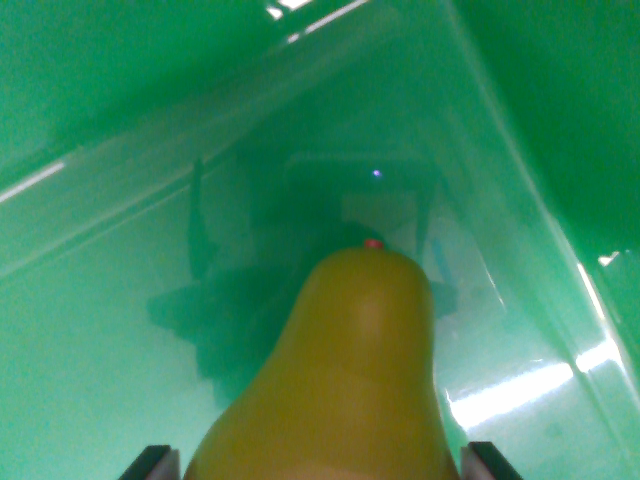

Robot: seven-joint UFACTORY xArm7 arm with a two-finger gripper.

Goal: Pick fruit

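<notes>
1. Right under your lens sits the pear [345,385], yellow-green and filling the bottom centre of the wrist view, its narrow end pointing to 12 o'clock with a small red tip.
2. You see two dark fingertips [150,463] of the gripper [320,465] at 7 and 5 o'clock, one on each flank of the pear's wide end.
3. You find the jaws apart with the pear between them; whether they press on its sides you cannot tell, since the contact lies at the frame's edge.
4. Behind the pear you look onto a glossy green bin [120,300], its walls rising at 10 and 2 o'clock.
5. You catch the arm's dark reflection on the bin surface at 11 o'clock from the pear.
</notes>
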